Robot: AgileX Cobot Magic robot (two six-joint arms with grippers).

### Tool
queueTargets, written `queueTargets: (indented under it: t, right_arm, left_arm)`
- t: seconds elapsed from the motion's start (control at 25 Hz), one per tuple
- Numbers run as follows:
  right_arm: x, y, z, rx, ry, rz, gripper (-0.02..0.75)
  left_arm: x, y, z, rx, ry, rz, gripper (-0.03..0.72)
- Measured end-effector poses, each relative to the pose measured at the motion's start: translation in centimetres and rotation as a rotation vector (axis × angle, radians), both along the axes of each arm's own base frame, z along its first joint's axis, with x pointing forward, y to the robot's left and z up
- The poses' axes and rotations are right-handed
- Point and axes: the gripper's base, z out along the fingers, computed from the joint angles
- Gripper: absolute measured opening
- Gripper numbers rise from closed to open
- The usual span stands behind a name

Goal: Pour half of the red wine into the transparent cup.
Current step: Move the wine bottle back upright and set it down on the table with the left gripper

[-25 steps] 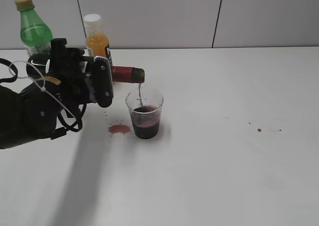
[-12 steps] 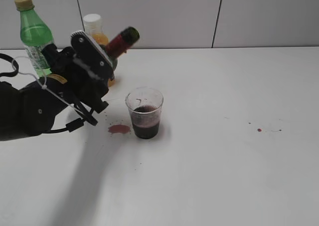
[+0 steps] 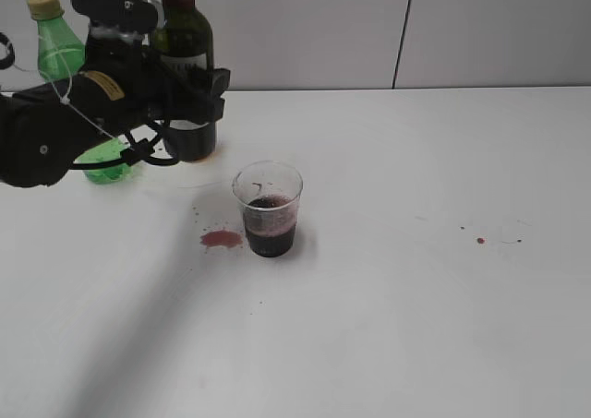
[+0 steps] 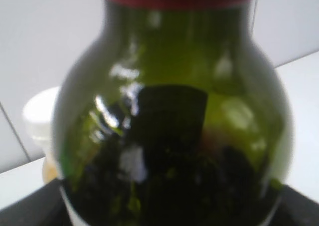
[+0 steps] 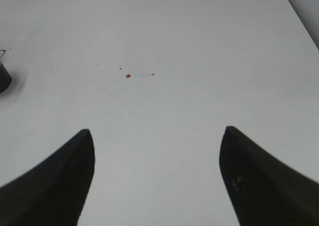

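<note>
Wine bottle (image 3: 186, 77) top is cut off by the upper frame edge in the exterior view, neck foil only partly visible; its base sits low near the table (image 3: 388, 280) at back left, contact with the surface hard to tell. Left wrist view is filled by the bottle's green shoulder (image 4: 172, 121), blurred, dark liquid in the lower part, red foil at the top edge; dark fingertips show at the lower corners. Left gripper (image 3: 189, 95) is clamped around the bottle's body at label height, bottle upright between the fingers (image 3: 218, 90). Green soda bottle (image 3: 57, 53) is partly hidden behind the left arm, only cap, upper part and base clear. A white cap (image 4: 40, 118) peeks behind the wine bottle in the left wrist view, rest hidden. Transparent cup (image 3: 268, 210) stands upright, apart from the gripper, in front and right of the bottle, dark red wine in its lower half. Red spill (image 3: 221, 239) just left of the cup; small red spots (image 3: 480, 241) far right. Right gripper (image 5: 157, 178) spread wide over bare table, holding nothing.
</note>
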Motion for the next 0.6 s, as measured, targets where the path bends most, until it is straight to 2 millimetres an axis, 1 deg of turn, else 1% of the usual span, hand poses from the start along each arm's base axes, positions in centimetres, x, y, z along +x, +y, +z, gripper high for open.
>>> queueTargets:
  t: [0.16, 0.24, 0.44, 0.6]
  right_arm:
    - [0.0, 0.0, 0.0, 0.0, 0.0, 0.0, 0.589]
    - [0.0, 0.0, 0.0, 0.0, 0.0, 0.0, 0.589]
    - [0.0, 0.0, 0.0, 0.002, 0.0, -0.001, 0.589]
    - [0.0, 0.0, 0.0, 0.002, 0.0, -0.001, 0.589]
  left_arm:
    - [1.1, -0.4, 1.1, -0.11, -0.004, -0.062, 0.534]
    - [1.5, -0.7, 0.9, -0.134, 0.003, -0.104, 0.534]
    - [2.7, -1.8, -0.7, -0.092, 0.019, -0.196, 0.534]
    - [3.8, -2.2, -2.3, -0.088, 0.03, -0.227, 0.534]
